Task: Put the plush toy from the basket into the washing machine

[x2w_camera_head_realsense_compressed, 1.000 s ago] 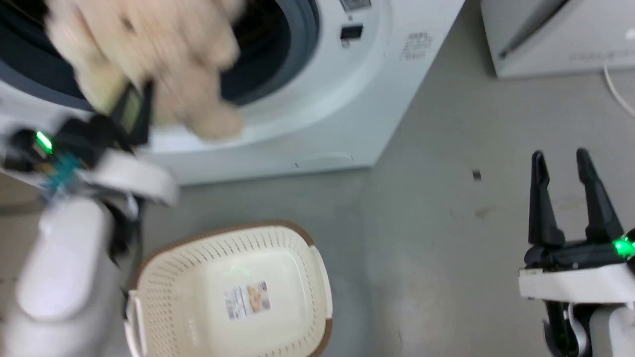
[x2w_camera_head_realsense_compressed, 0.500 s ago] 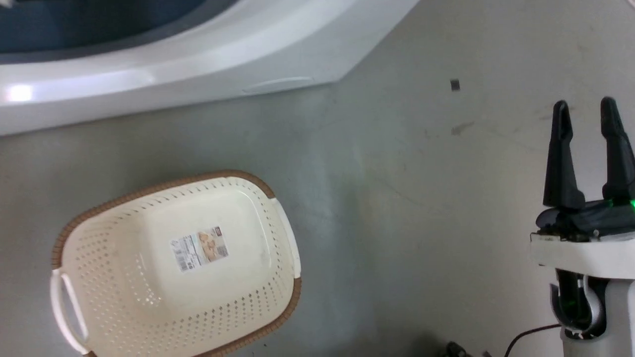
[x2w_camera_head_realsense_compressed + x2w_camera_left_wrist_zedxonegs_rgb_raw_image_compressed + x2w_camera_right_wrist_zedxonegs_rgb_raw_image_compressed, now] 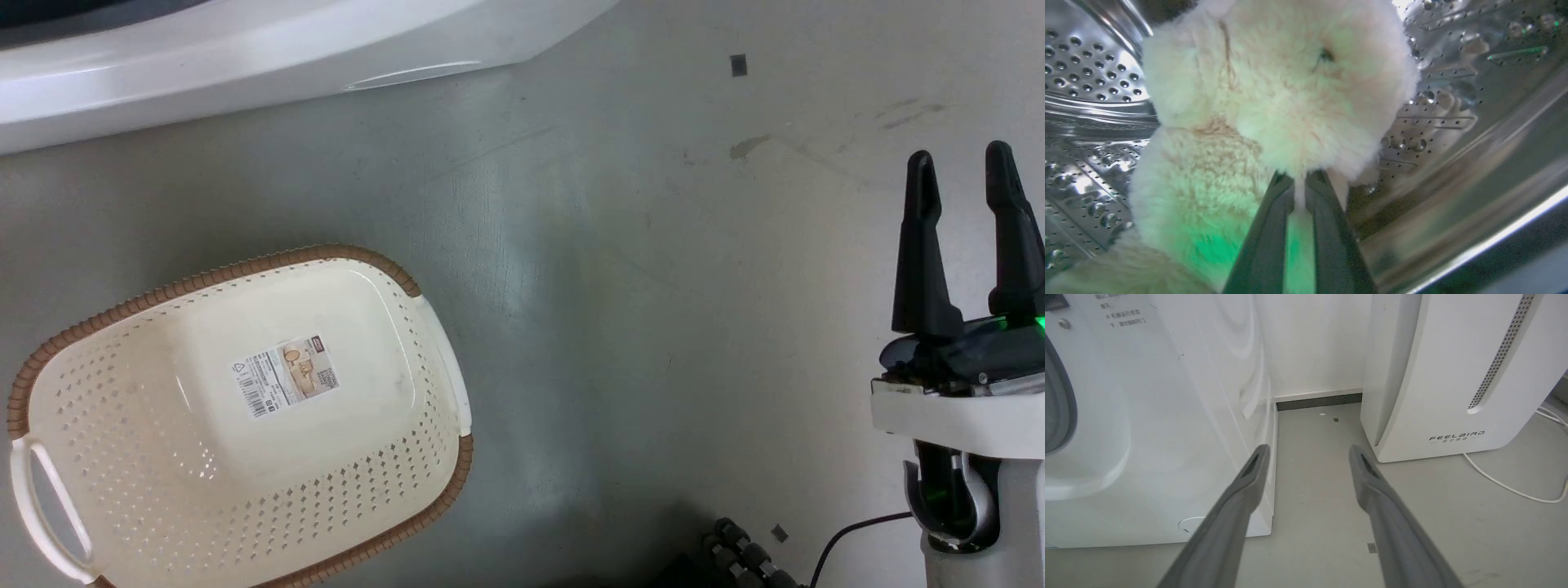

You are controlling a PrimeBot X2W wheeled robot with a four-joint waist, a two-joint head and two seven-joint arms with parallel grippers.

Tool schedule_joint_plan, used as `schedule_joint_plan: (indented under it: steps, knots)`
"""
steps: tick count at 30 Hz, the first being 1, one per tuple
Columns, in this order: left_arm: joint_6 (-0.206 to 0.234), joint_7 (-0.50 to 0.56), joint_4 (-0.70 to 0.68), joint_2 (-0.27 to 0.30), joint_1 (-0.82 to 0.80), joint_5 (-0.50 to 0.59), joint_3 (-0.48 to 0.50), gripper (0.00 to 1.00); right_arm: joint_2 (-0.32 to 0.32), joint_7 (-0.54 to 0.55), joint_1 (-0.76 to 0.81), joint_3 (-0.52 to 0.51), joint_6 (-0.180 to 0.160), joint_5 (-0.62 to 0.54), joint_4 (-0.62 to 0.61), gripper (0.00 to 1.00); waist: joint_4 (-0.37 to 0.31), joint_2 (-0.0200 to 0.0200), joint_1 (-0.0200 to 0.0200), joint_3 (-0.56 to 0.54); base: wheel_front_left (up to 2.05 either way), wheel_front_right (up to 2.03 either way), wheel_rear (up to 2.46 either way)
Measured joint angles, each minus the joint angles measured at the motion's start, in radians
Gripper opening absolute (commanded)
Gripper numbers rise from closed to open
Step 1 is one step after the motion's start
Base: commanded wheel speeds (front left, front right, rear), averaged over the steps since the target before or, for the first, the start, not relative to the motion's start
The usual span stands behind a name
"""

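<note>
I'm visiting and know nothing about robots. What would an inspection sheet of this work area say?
Surface: grey floor, stained.
Job's things: fluffy cream plush toy inside the shiny steel drum of the white washing machine; cream perforated plastic basket with brown rim on the floor, no toy in it.
Clutter: small dark scrap on the floor; dark ribbed object at the head view's bottom edge.
End effectors: left end effector shut on the toy's fur; right end effector open, holding nothing.
Cables: black cable beside that ribbed object; white cable on the floor.
Surroundings: white FEELBIRD appliance; white wall.
</note>
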Motion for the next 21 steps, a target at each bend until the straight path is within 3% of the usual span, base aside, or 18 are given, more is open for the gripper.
schedule_joint_plan:
  steps: [6, 7, 13, 21]
  knots:
    - [-0.007, -0.051, 0.059, 0.027, -0.035, -0.089, -0.123, 0.0, 0.0, 0.0, -0.002, 0.002, 0.0, -0.001, 0.003, 1.0, 0.011, 0.0, 0.0, -0.008, 0.0, 0.0, 0.0]
    - [-0.007, -0.066, 0.072, 0.027, -0.035, -0.1, -0.13, 1.0, 0.0, 0.0, -0.002, 0.001, 0.0, -0.002, 0.005, 1.0, 0.013, 0.0, 0.0, -0.013, 0.0, 0.0, 0.0]
    - [-0.007, -0.166, 0.163, 0.015, -0.018, -0.121, -0.156, 1.0, 0.0, 0.0, -0.003, -0.002, 0.0, -0.021, 0.024, 1.0, 0.026, 0.0, 0.0, -0.07, 0.0, 0.0, 0.0]
    - [0.006, -0.302, 0.224, -0.074, 0.162, -0.2, -0.124, 1.0, 0.0, 0.0, 0.014, -0.005, 0.0, -0.064, 0.063, 1.0, 0.05, 0.0, -0.0001, -0.214, 0.0, 0.0, 0.0]
